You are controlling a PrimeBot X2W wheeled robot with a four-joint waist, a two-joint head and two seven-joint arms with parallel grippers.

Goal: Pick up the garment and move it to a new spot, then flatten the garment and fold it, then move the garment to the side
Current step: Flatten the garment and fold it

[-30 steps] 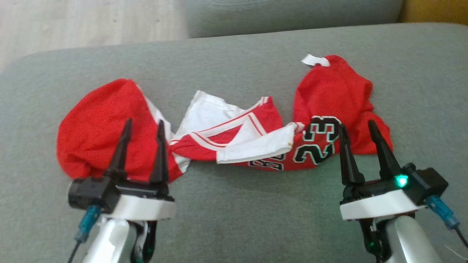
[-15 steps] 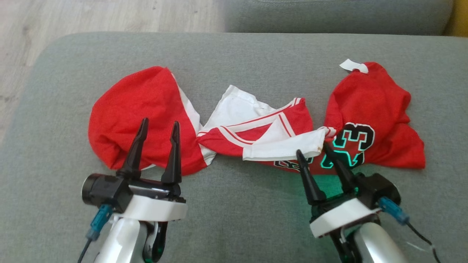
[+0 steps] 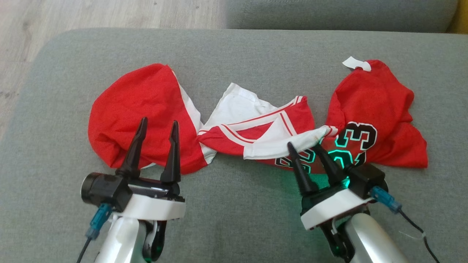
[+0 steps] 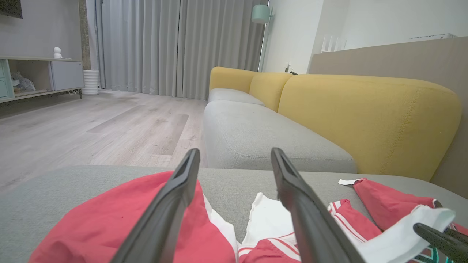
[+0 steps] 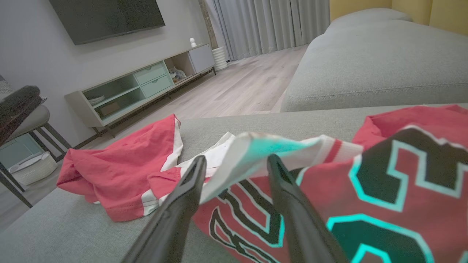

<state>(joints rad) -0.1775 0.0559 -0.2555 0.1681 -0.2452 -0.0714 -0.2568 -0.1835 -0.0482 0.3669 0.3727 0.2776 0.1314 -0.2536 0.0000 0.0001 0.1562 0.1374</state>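
The garment (image 3: 146, 98) is a red jersey with white trim and a black "23". It lies crumpled in a long strip across the grey cushion (image 3: 237, 47). My left gripper (image 3: 159, 121) stands open over the near edge of the left red lump (image 4: 109, 219). In the left wrist view, the left gripper (image 4: 234, 151) has nothing between its fingers. My right gripper (image 3: 303, 145) is open at the white band (image 3: 285, 144) beside the numbers. In the right wrist view, the band's edge (image 5: 263, 149) lies between the two fingers of the right gripper (image 5: 236, 158).
The cushion's rounded left edge drops to a wooden floor (image 3: 109, 14). A second grey seat (image 3: 329, 14) lies beyond it, with yellow backrests (image 4: 365, 109) to the right. A low cabinet (image 5: 146, 84) stands across the room.
The head camera has shifted. My right gripper has moved left and down from the jersey's right part to the white band, and its fingers stand a little closer together. The left gripper has stayed put.
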